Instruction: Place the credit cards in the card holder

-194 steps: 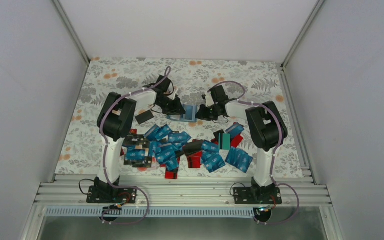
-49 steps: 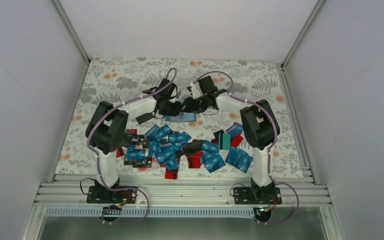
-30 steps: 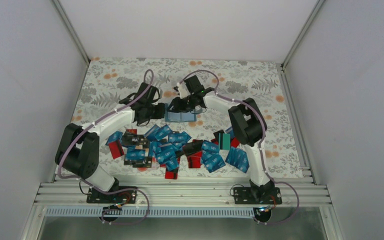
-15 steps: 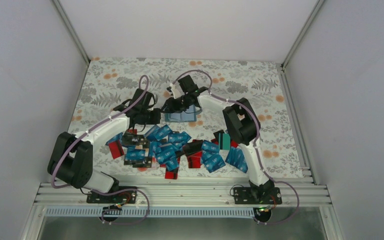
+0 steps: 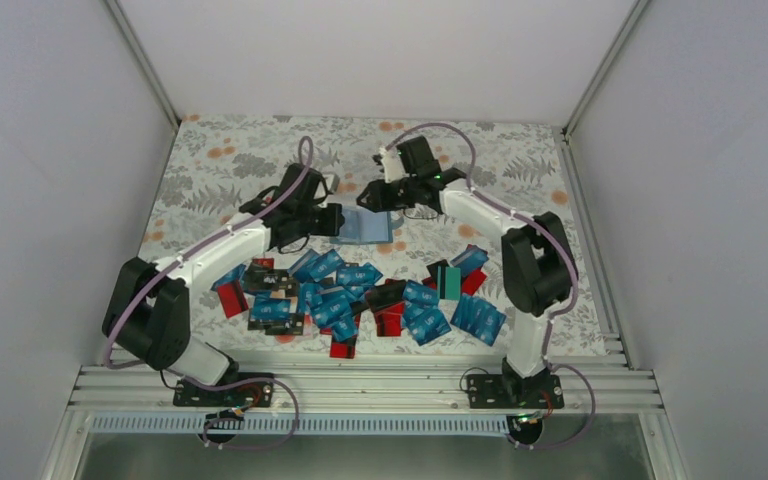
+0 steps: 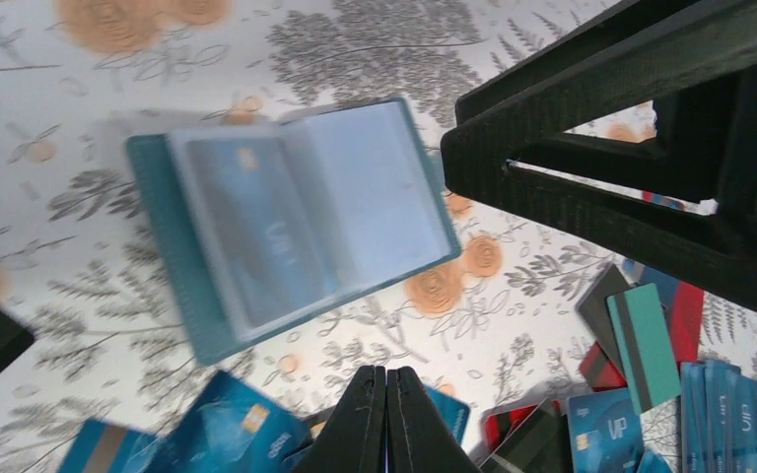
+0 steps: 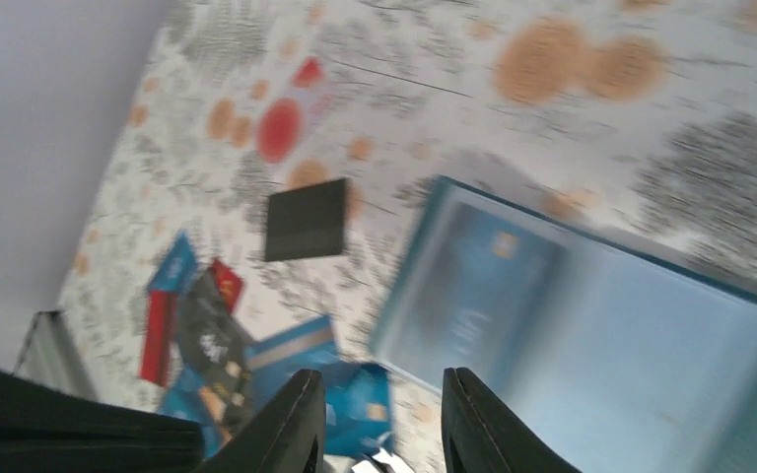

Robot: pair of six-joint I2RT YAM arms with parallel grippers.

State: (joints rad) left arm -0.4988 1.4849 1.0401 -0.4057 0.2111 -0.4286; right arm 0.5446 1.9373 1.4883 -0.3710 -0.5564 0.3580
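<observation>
Holder (image 5: 365,226) open flat on worktop (image 5: 520,160), pockets facing up, likely for easy loading; one blue card (image 6: 246,227) already visible inside a pocket. Left pincer (image 6: 386,389) pressed together, empty, just beside holder. Right pincer (image 7: 379,434) slightly spread, pinching nothing, over holder's far side. Card pile (image 5: 360,295) on holder's near side, waiting to be picked.

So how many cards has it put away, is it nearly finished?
Not nearly. One blue card already shows in a sleeve of the open card holder. Nothing is being carried: the left hand is shut and empty beside the holder, and the right hand hovers above it, open and empty. The whole heap of credit cards on the table is left to do.
</observation>
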